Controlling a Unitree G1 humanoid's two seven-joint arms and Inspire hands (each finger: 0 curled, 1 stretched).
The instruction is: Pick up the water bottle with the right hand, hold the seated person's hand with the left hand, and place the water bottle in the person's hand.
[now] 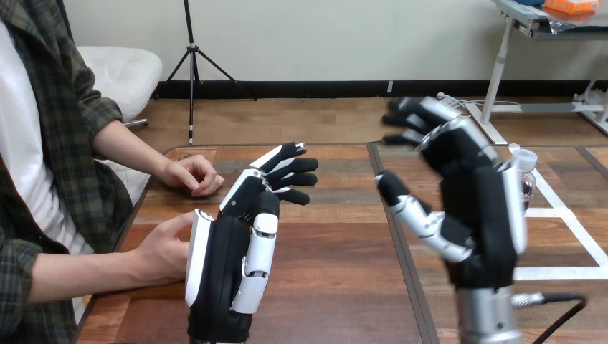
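In the head view, our right hand (479, 222) stands raised, its fingers spread wide and lightly bent, holding nothing. The bottle (527, 175) stands on the table (337, 287) behind the back of those fingers, on the side away from the thumb. The hand hides most of it, so we see only its cap and a strip of clear wall.

Our left hand (222, 272) is empty, with its fingers straight and slightly fanned. The person's lower hand (163, 249) sits against its outer edge, away from the thumb, and we cannot tell whether they touch. The person's upper hand (190, 174), loosely closed, rests to the left of our knuckles.

We judge the main risk to be a knock. The bottle faces our knuckles, not our palm, so a careless swing could tip it or send it rolling. On the left, closing now would catch nothing, not even the person's hand, since it lies outside the fingers.

We can read no writing, and any label on the bottle is hidden.
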